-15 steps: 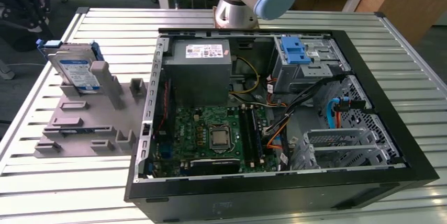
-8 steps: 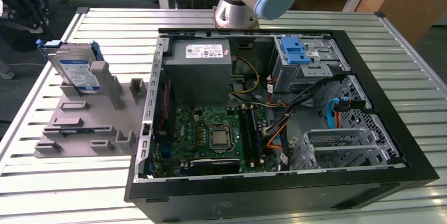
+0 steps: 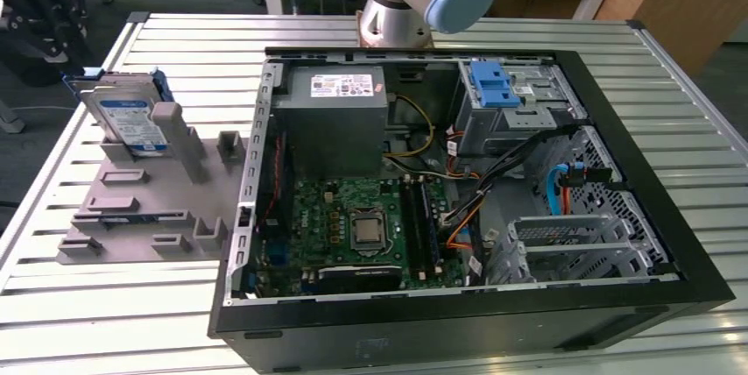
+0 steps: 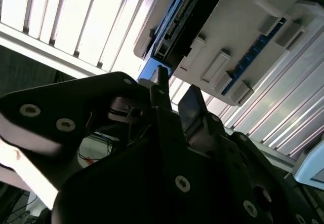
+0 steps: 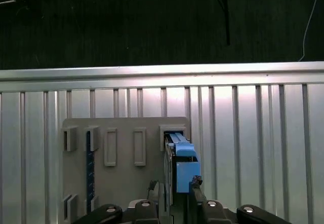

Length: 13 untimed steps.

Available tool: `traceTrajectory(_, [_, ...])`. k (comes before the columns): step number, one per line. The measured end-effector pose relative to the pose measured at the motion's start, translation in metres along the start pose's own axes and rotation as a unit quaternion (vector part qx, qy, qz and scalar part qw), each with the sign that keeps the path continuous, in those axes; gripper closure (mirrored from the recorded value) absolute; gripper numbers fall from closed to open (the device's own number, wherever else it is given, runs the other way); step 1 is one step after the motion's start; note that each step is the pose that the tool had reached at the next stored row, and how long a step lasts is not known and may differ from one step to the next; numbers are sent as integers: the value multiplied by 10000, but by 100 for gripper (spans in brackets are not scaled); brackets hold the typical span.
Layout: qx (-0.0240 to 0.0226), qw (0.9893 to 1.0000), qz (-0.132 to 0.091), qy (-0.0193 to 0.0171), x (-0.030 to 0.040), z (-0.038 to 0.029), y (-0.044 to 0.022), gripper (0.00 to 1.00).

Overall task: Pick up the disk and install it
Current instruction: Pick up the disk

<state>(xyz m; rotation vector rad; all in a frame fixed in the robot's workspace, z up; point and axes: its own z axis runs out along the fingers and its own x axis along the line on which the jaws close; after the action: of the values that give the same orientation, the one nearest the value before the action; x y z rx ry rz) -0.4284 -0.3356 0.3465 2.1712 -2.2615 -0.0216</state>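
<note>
Finding the disk (image 3: 126,116) standing on edge in a slot of the grey holder (image 3: 131,217) at the exterior view's left, showing its silver face with a white-and-blue label and wearing a blue plastic bracket around its edges.

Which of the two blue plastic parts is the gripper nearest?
The blue bracket framing the disk, standing in the grey holder beside the computer case; the gripper is right at it. The ribbed blue latch sits inside the case.
</note>
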Motion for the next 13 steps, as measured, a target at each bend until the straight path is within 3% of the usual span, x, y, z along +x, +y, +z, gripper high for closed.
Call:
traceTrajectory(1, [9, 10000, 0, 0, -3, 12, 4, 65])
traceTrajectory(3, [30, 10000, 0, 2, -15, 39, 9, 53])
traceTrajectory(4, [39, 10000, -1, 7, -20, 49, 11, 53])
traceTrajectory(6, [57, 10000, -1, 10, -28, 71, 17, 42])
traceTrajectory(9, [69, 10000, -1, 10, -34, 122, 30, 36])
traceTrajectory(10, [70, 10000, -1, 10, -37, 141, 35, 29])
traceTrajectory(13, [69, 10000, 0, 10, -71, 191, 47, 29])
